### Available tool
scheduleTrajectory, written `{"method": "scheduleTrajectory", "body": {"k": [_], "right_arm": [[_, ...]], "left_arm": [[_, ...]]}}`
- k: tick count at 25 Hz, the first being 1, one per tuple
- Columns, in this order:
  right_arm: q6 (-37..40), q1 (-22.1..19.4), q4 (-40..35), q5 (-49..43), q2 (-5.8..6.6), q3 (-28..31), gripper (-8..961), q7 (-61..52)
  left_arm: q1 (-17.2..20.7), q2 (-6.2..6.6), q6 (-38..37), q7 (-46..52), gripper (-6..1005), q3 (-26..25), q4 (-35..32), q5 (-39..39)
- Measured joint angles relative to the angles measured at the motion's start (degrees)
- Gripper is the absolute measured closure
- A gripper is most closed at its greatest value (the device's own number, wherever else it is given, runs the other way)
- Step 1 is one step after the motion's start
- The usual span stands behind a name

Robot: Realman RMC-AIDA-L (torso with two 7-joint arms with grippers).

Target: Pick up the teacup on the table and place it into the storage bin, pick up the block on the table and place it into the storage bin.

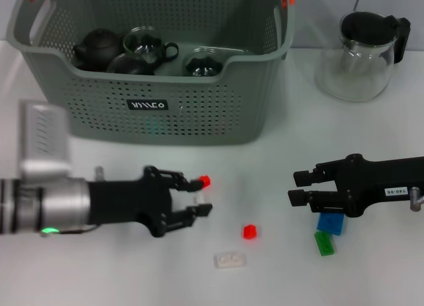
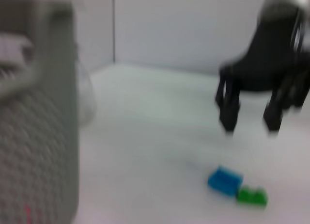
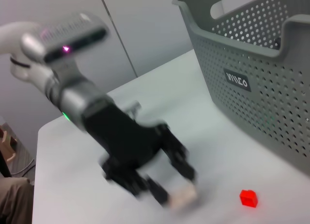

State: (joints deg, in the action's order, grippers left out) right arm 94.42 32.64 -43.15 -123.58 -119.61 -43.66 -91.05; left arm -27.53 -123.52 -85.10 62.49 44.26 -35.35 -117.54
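Observation:
The storage bin stands at the back of the table, with a dark teapot and glass teacups inside it. My left gripper moves in front of the bin, closed on a pale piece. A small red piece lies on the table just beyond the fingertips. On the table lie a red block, a white block, a blue block and a green block. My right gripper is open and empty, just above the blue block and the green block.
A glass pitcher with a black lid stands at the back right, beside the bin. The bin wall rises close behind the red block. The table's left edge lies behind my left arm.

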Motion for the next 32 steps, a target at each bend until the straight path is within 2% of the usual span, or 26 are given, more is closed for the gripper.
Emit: {"method": "scheduleTrajectory", "body": {"k": [5,8,12,14,17,19,22,24,27,30,32], "right_arm": [[-0.08,0.28,0.00,0.00,-0.07,0.06,491,0.17],[-0.03,0.39,0.00,0.00,-0.10,0.07,492,0.18],[0.18,0.41,0.00,0.00,-0.10,0.07,492,0.18],[0.22,0.41,0.00,0.00,-0.09,0.07,492,0.18],[0.27,0.40,0.00,0.00,-0.04,0.06,492,0.18],[0.28,0.40,0.00,0.00,-0.03,0.06,492,0.18],[0.23,0.46,0.00,0.01,-0.09,0.06,492,0.18],[0.03,0.47,0.00,0.01,-0.12,-0.04,493,0.18],[-0.12,0.48,0.00,0.01,-0.18,-0.26,493,0.18],[-0.13,0.53,0.00,0.01,-0.19,-0.27,493,0.18],[-0.15,0.55,0.00,0.00,-0.18,-0.15,493,0.18]], "left_arm": [[0.32,1.75,-15.46,5.67,599,-9.04,-7.15,0.52],[-1.59,3.65,-23.06,10.20,599,-15.53,-9.62,3.50],[-4.16,5.49,-26.56,18.47,600,-21.59,-12.31,12.82],[-5.36,6.16,-25.70,23.10,600,-22.58,-13.26,16.78],[-8.54,7.63,-19.94,31.72,600,-22.98,-14.30,21.63],[-10.54,8.65,-13.54,35.63,600,-21.57,-14.65,20.88],[-13.15,10.22,-0.78,39.95,600,-15.15,-14.85,15.32],[-14.33,10.57,6.59,42.27,600,-10.35,-14.87,10.53],[-16.52,9.97,17.92,47.80,664,-2.03,-14.56,0.18],[-17.55,8.03,25.62,53.35,720,3.67,-14.37,-7.27],[-17.07,6.50,27.52,54.33,750,4.85,-16.27,-8.97]]}}
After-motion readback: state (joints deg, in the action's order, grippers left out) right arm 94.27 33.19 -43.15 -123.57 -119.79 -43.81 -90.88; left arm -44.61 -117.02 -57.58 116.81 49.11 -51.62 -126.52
